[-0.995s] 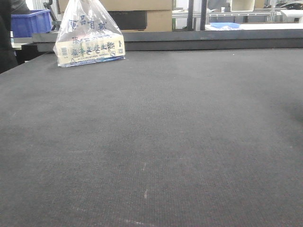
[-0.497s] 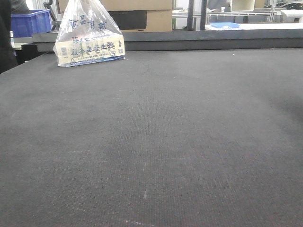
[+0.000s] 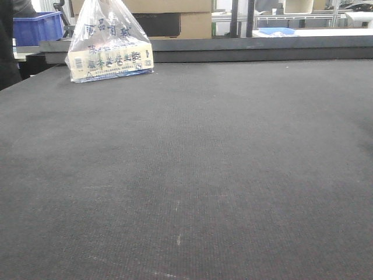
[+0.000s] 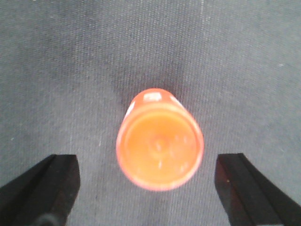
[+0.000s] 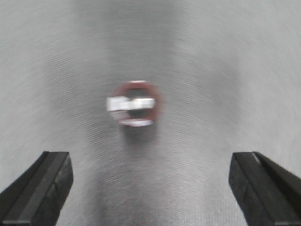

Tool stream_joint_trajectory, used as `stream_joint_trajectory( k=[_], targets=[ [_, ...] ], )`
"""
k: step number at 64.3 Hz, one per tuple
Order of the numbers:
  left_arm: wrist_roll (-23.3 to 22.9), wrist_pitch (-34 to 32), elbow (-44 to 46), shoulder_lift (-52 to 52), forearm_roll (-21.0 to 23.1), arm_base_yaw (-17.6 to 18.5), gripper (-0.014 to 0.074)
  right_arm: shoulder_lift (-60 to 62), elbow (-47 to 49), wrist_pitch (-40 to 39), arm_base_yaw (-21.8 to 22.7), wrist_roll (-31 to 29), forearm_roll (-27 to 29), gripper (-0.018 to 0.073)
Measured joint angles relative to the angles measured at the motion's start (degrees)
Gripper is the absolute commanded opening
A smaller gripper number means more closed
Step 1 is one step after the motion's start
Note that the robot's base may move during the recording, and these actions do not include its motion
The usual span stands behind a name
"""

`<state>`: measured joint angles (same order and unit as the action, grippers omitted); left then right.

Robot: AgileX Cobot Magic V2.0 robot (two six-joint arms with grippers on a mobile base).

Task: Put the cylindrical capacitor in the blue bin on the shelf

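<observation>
An orange cylindrical capacitor (image 4: 160,140) stands upright on the dark mat, seen from above in the left wrist view. My left gripper (image 4: 148,188) is open, its black fingers (image 4: 44,186) wide apart on either side, just short of the capacitor and not touching it. My right gripper (image 5: 150,188) is also open over a grey surface, with nothing between its fingers. A blurred small reddish round part (image 5: 136,103) with white metal pieces lies ahead of it. A blue bin (image 3: 38,26) stands beyond the table's far left corner. The shelf is out of view. Neither gripper shows in the front view.
The broad dark-topped table (image 3: 192,175) fills the front view. A clear plastic bag holding a printed box (image 3: 108,46) sits at its far left. Behind the table's raised back edge are cardboard boxes (image 3: 175,17) and another blue thing (image 3: 275,31).
</observation>
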<state>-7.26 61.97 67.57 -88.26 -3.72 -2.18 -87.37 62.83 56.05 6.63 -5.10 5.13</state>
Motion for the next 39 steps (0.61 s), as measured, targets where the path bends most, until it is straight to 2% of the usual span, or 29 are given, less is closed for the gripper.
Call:
stream_joint_trajectory(
  k=[29, 39],
  targets=[
    [0.0, -2.0, 0.3, -4.9, -0.6, 0.0, 0.0482, -5.6, 0.0, -1.9, 0.5, 0.1, 0.9, 0.0570],
    [0.0, -2.8, 0.3, -5.2, -0.6, 0.0, 0.0467, -5.9, 0.0, -3.1, -0.7, -0.4, 0.9, 0.0570]
  ],
)
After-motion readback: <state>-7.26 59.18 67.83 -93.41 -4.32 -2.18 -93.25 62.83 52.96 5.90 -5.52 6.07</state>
